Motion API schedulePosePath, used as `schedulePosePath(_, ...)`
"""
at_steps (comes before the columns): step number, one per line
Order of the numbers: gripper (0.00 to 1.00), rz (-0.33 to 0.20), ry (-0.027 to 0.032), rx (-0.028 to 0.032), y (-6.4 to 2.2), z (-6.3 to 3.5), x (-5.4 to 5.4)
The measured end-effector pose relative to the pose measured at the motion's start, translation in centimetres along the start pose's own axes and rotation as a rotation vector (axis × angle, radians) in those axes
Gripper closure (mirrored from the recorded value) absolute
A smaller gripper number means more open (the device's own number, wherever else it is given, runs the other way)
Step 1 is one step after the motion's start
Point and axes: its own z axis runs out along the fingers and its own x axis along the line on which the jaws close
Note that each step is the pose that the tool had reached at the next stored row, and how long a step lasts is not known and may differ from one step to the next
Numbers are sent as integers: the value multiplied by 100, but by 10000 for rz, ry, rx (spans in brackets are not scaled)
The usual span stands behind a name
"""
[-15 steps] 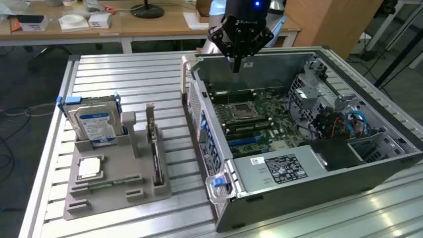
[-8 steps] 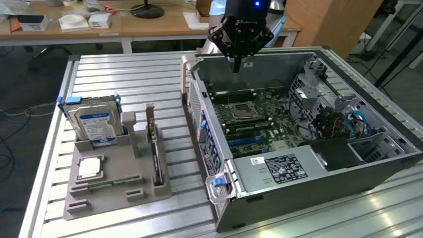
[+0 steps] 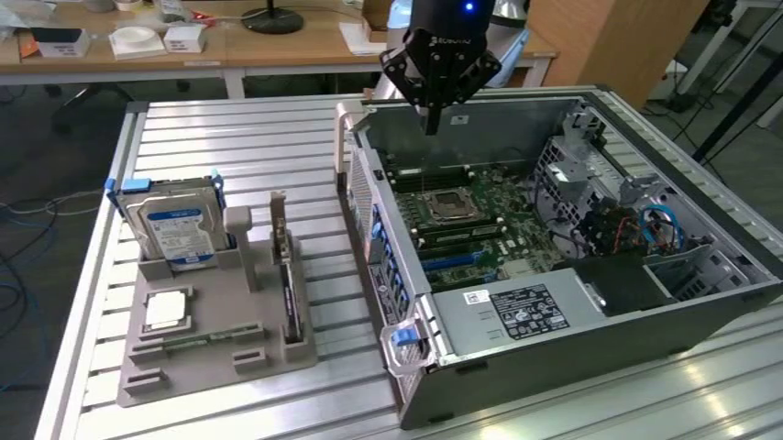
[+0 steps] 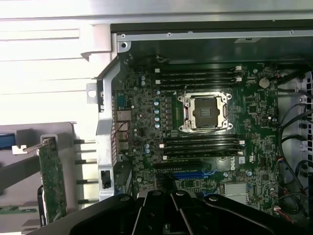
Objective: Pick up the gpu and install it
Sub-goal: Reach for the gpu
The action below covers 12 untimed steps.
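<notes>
Black gripper, clenched empty, hangs above the case, gpu well apart.

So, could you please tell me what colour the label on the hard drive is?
Blue and white; the label shows best in the exterior view.

The black pincer bears a blue light and perhaps pale lettering.
</notes>
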Motion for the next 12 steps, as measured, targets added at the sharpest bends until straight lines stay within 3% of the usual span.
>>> schedulePosePath(12,89,-1,1,1,-18,-2,240)
